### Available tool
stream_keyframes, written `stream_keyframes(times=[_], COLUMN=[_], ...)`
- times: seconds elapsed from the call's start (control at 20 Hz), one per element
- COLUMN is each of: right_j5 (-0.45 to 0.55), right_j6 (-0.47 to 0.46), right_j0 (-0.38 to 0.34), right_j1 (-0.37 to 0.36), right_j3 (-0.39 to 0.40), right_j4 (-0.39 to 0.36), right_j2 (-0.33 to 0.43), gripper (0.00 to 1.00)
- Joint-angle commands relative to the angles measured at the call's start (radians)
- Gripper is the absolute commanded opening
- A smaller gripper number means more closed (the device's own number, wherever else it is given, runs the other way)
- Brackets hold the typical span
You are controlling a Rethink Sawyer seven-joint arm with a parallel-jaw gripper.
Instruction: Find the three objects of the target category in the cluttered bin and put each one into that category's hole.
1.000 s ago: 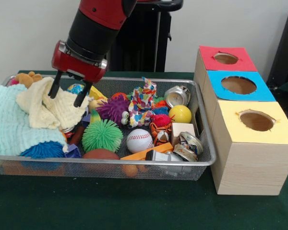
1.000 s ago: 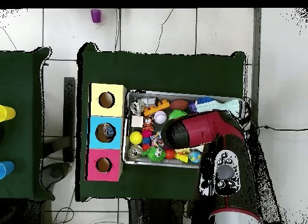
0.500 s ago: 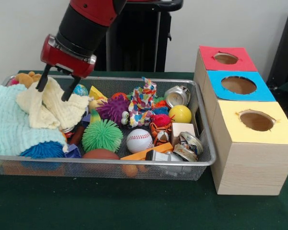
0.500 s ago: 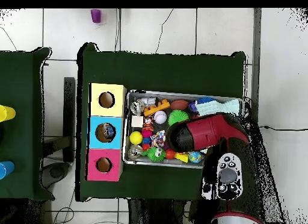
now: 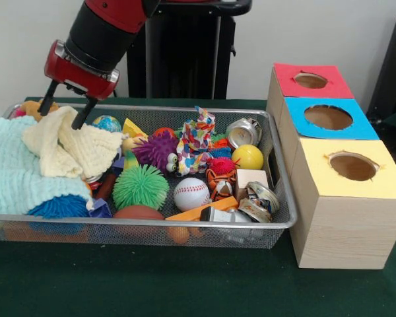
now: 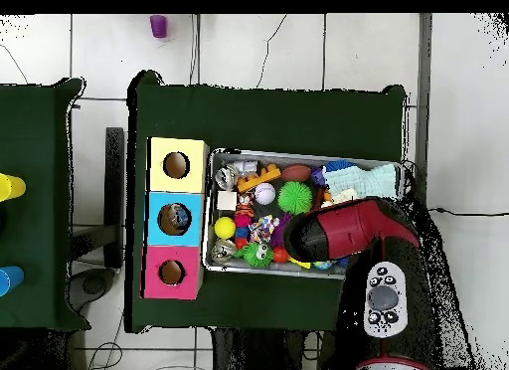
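Note:
A wire mesh bin (image 5: 185,224) holds a jumble of toys, balls, cans and cloths. My gripper (image 5: 61,113) hangs open at the bin's back left, its two fingers astride the raised tip of a cream cloth (image 5: 72,148), which lies on a mint towel (image 5: 13,172). To the right of the bin stand three boxes with round holes in their tops: red (image 5: 310,80), blue (image 5: 328,117) and yellow (image 5: 353,166). In the overhead view the red arm (image 6: 343,230) hides the gripper, and the bin (image 6: 298,153) lies beside the boxes (image 6: 177,165).
The bin also holds a baseball (image 5: 192,193), a green spiky ball (image 5: 140,186), a purple spiky ball (image 5: 155,149), a yellow ball (image 5: 248,157), a crushed can (image 5: 243,132), a wooden block (image 5: 249,179) and a stuffed toy (image 5: 36,107) at the back left corner.
The gripper has shifted left toward the bin's back left corner, staying open. The cream cloth and the other objects have not moved.

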Motion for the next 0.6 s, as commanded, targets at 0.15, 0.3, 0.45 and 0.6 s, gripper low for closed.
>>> stream_keyframes(times=[0.15,0.3,0.45,0.6], right_j5=[-0.051,-0.074,-0.094,-0.107], right_j6=[-0.106,-0.111,-0.105,-0.08], right_j0=[-0.075,-0.1,-0.114,-0.108], right_j1=[0.089,0.117,0.146,0.179], right_j3=[0.065,0.063,0.053,0.034], right_j4=[-0.054,-0.059,-0.065,-0.076], right_j2=[0.075,0.091,0.099,0.089], gripper=[1.0,1.0,1.0,1.0])
